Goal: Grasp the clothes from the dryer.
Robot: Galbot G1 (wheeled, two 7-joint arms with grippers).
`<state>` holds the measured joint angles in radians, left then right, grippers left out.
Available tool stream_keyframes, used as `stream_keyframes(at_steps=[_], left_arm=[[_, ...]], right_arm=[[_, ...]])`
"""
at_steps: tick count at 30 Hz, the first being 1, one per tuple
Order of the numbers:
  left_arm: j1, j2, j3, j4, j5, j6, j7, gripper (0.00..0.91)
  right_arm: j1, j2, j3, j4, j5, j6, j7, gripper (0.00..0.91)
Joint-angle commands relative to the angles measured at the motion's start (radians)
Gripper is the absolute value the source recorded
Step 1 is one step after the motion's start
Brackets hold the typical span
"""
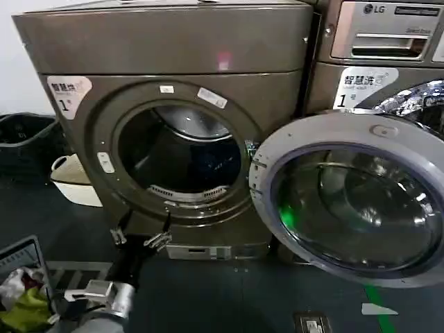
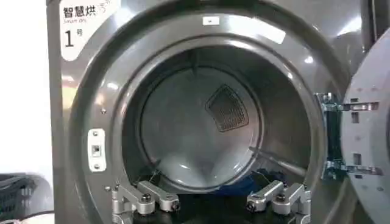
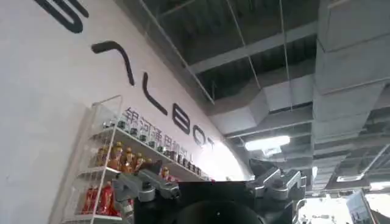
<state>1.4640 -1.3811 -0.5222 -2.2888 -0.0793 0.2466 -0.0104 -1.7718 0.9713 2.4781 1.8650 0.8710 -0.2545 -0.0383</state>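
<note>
One claw working: left claw (image 1: 140, 238) spread wide, lower left of frame, just outside the dryer (image 1: 166, 104) mouth.
Clothes (image 2: 244, 182): navy bundle, low in drum.
Right claw (image 3: 210, 189): spread, pointed ceilingward.
Risk: fingers likely clip the door rim; dark fabric is easy to miss.

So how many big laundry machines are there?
2. The bronze-grey front-loading dryer with the round porthole stands on the left, its door swung open. The silver LG-branded machine with a drawer panel stands on its right. More may be hidden past the edges.
</note>
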Motion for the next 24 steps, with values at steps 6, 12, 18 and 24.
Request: stream_keyframes(at_steps=[6, 12, 18, 24], left_arm=[[0.005, 0.0, 0.006, -0.004, 0.005, 0.0, 0.001, 0.907], [0.006, -0.002, 0.004, -0.002, 0.007, 0.0, 0.001, 0.907], [-0.001, -0.001, 0.003, 0.003, 0.006, 0.001, 0.002, 0.907], [-0.003, -0.001, 0.007, 0.009, 0.007, 0.001, 0.003, 0.907]], right_arm=[[-0.001, 0.0, 0.002, 0.001, 0.005, 0.001, 0.001, 0.907], [0.002, 0.0, 0.001, 0.0, 0.005, 0.002, 0.001, 0.907], [0.006, 0.002, 0.0, -0.002, 0.004, 0.002, 0.0, 0.907], [0.009, 0.004, -0.002, -0.001, 0.003, 0.003, -0.002, 0.907]])
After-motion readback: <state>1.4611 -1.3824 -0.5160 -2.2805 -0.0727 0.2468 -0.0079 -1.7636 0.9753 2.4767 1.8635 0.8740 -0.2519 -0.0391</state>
